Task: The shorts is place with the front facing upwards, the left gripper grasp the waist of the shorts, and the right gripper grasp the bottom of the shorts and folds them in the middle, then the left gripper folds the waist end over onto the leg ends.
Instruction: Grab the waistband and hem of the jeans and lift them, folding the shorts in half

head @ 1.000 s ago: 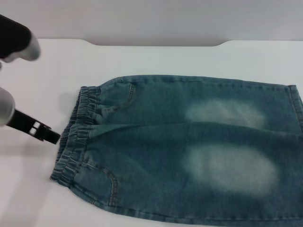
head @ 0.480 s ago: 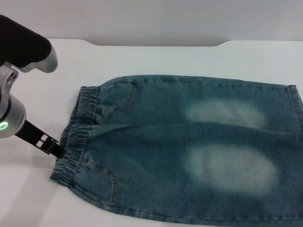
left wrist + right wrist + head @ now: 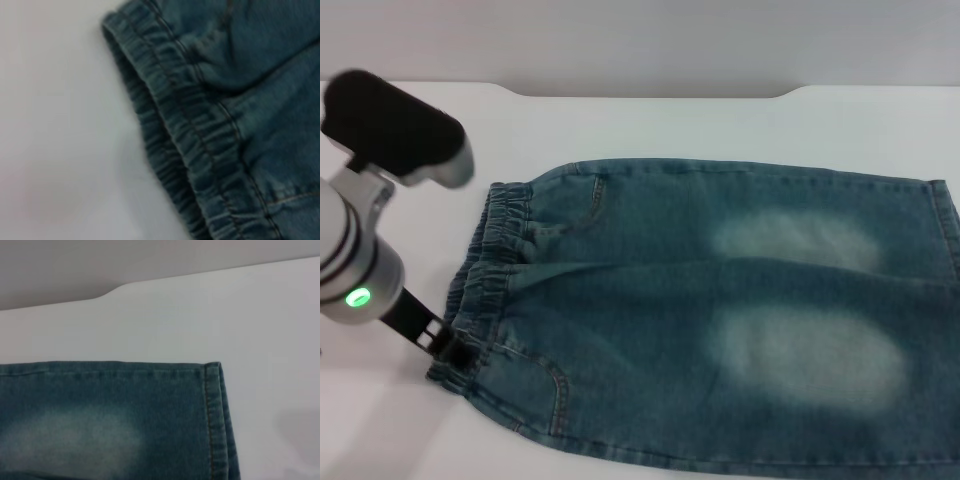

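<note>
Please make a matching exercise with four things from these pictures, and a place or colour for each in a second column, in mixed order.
Things:
1. left tool
2. waist
3. leg ends
4. table

Descriptions:
A. plain white
B. at the near corner of the waist
C. right end of the shorts
D. gathered band at the shorts' left end

Pairs: 1-B, 2-D, 3-C, 4-A

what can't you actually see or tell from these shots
- Right gripper: in no view; the right wrist view shows only the leg ends and table.
- Left gripper: head view shows it at the waist, but not whether it grips the fabric; the left wrist view shows no fingers.
- Shorts: the near edge and part of the hem are cut off by the head view's frame.
</note>
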